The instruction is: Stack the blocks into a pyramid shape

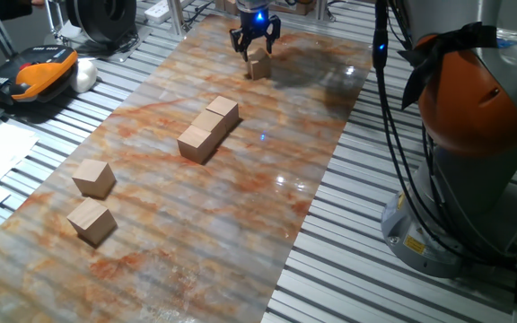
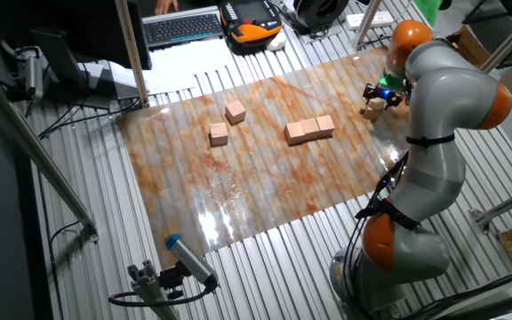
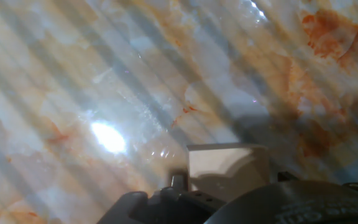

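Far to the left of the gripper, near the mat's other end, two loose blocks lie close to each other. Between them and the hand, a short row of blocks stands with sides touching; I judge it as the base of the pyramid, and it has three cubes.

Under the hand sits one block at the far end of the mat. The fingers hang spread on both sides of its top. They do not press it. In the hand view this block appears low in the picture, not in the centre.

The risk, I think: if the fingers close off-centre, the cube can turn or slip. Then it could arrive crooked and push the row apart.
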Controlling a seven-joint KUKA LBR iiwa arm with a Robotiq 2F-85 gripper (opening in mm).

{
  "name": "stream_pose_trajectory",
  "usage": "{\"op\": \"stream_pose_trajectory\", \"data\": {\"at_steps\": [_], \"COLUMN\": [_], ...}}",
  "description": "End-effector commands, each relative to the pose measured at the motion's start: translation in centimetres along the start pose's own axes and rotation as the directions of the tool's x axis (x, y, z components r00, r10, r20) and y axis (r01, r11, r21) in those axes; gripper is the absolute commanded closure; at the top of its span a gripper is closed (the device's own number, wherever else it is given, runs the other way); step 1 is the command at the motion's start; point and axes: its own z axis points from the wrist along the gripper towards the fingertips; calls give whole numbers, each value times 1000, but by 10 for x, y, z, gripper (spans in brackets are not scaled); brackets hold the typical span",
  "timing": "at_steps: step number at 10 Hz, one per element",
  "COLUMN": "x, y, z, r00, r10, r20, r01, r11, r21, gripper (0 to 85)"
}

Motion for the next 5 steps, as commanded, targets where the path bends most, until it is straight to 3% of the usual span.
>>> {"op": "stream_pose_trajectory", "data": {"at_steps": [1,5], "x": [0,0], "y": [-1,-1], "z": [1,4], "r00": [1000,1000], "r10": [2,15], "r20": [-1,-12], "r01": [-2,-15], "r11": [1000,1000], "r21": [-7,-25], "gripper": [170,170]}}
